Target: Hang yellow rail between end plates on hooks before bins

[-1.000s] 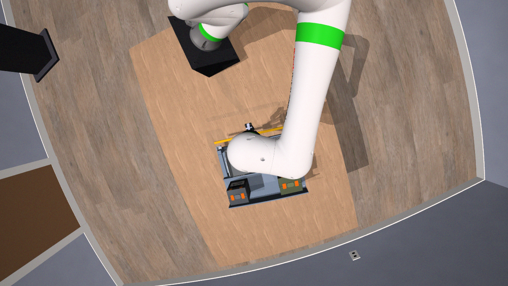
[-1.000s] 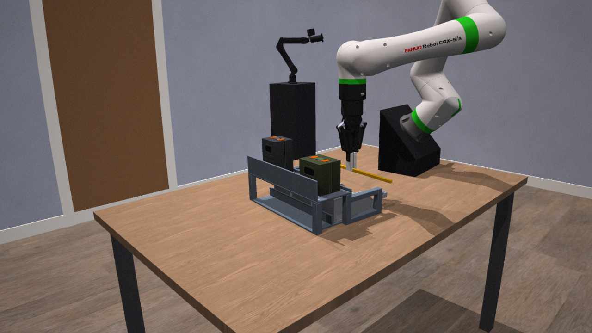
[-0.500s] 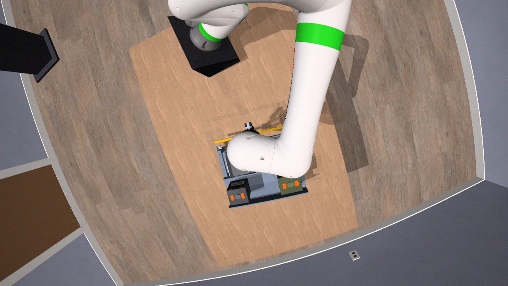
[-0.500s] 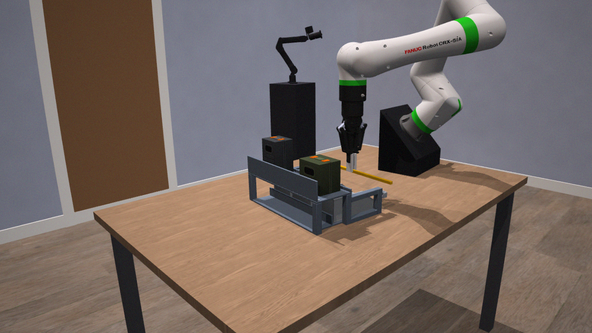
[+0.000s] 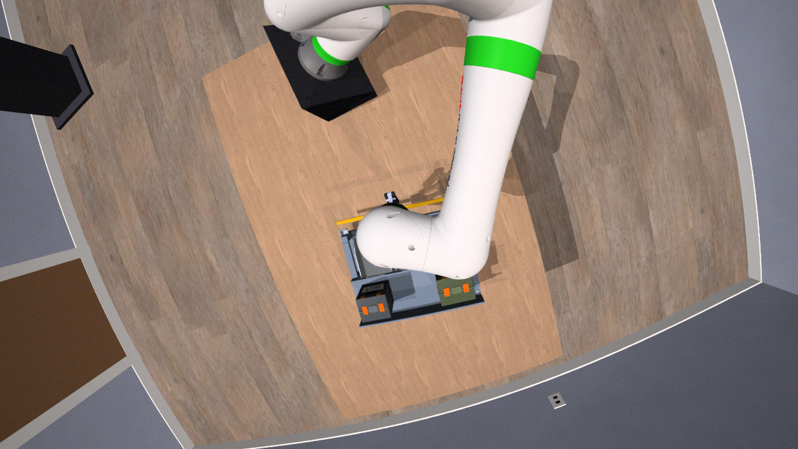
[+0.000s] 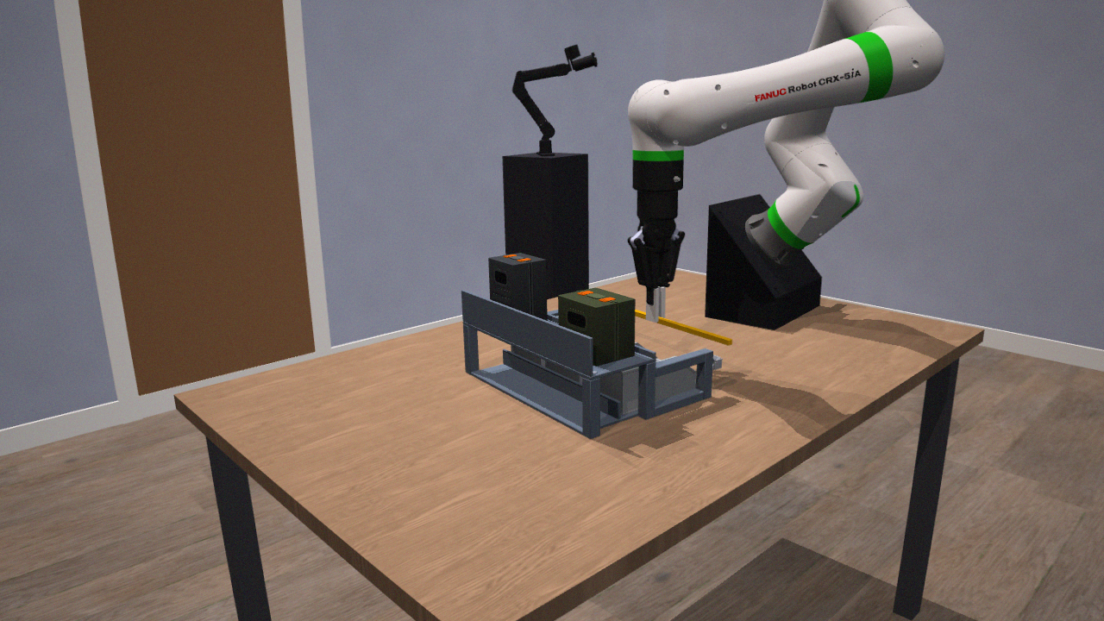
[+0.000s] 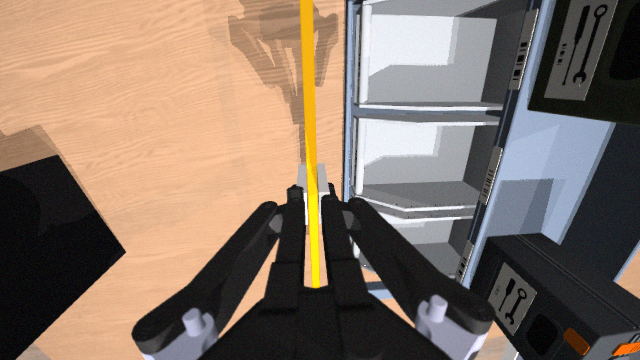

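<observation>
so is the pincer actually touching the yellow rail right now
Touching. In the wrist view the pincer is shut on the yellow rail, which runs between the two fingers with no gap showing on either side.

Tall black pillar [image 6: 544, 216] with camera arm [image 6: 549, 77] behind table [image 6: 432, 479]; brown door [image 6: 192, 185] left.

- The light is bright and even in all three views.
- The arm [image 6: 741, 96] drops soft brown shadows on the table [image 6: 463, 479], right of the middle in the exterior view.
- The top view bends at its edges, so the walls curve.
- Everything looks sharp, with no glare.
</observation>
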Tool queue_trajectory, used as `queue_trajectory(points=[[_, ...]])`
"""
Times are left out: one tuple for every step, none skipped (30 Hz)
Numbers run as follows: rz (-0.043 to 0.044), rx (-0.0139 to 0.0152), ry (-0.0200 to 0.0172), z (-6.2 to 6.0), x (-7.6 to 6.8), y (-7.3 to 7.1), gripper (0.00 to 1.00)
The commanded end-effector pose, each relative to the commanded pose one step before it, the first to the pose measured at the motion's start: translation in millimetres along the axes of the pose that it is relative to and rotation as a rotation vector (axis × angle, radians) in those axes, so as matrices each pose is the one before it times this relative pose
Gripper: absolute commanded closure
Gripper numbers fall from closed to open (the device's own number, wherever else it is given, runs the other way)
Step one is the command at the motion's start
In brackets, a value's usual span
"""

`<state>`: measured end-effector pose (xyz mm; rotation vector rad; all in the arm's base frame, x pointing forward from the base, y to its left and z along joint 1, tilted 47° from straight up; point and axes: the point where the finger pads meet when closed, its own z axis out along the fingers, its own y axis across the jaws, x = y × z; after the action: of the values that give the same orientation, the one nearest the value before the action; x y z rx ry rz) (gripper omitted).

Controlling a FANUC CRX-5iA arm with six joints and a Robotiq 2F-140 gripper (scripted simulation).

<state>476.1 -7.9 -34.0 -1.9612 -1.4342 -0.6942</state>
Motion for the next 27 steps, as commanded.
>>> queue_trajectory(points=[[0.00004, -0.00045, -0.00019, -0.21, -0.11, 0.15, 1.00], [0.00000, 0.00000, 0.00000, 0.00, 0.00, 0.00, 1.00], [0.00000, 0.00000, 0.00000, 0.00, 0.00, 0.00, 1.00], [0.00000, 0.00000, 0.00000, 0.00, 0.00, 0.00, 1.00], [0.00000, 0.00000, 0.00000, 0.00, 0.00, 0.00, 1.00], [0.00000, 0.00000, 0.00000, 0.00, 0.00, 0.00, 1.00], [0.00000, 0.00000, 0.00000, 0.58, -0.02, 2.33, 1.00], [0.00000, 0.00000, 0.00000, 0.58, -0.02, 2.33, 1.00], [0.00000, 0.00000, 0.00000, 0.58, -0.02, 2.33, 1.00], [0.00000, 0.00000, 0.00000, 0.58, -0.02, 2.33, 1.00], [0.00000, 0.00000, 0.00000, 0.58, -0.02, 2.33, 1.00], [0.00000, 0.00000, 0.00000, 0.00, 0.00, 0.00, 1.00], [0.00000, 0.00000, 0.00000, 0.00, 0.00, 0.00, 1.00], [0.00000, 0.00000, 0.00000, 0.00, 0.00, 0.00, 1.00], [0.00000, 0.00000, 0.00000, 0.00, 0.00, 0.00, 1.00], [0.00000, 0.00000, 0.00000, 0.00, 0.00, 0.00, 1.00], [0.00000, 0.00000, 0.00000, 0.00, 0.00, 0.00, 1.00], [0.00000, 0.00000, 0.00000, 0.00, 0.00, 0.00, 1.00], [0.00000, 0.00000, 0.00000, 0.00, 0.00, 0.00, 1.00], [0.00000, 0.00000, 0.00000, 0.00, 0.00, 0.00, 1.00], [0.00000, 0.00000, 0.00000, 0.00, 0.00, 0.00, 1.00], [0.00000, 0.00000, 0.00000, 0.00, 0.00, 0.00, 1.00], [0.00000, 0.00000, 0.00000, 0.00, 0.00, 0.00, 1.00], [0.00000, 0.00000, 0.00000, 0.58, -0.01, 2.32, 1.00], [0.00000, 0.00000, 0.00000, 0.58, -0.01, 2.33, 1.00], [0.00000, 0.00000, 0.00000, 0.58, -0.01, 2.33, 1.00], [0.00000, 0.00000, 0.00000, 0.58, -0.01, 2.33, 1.00]])
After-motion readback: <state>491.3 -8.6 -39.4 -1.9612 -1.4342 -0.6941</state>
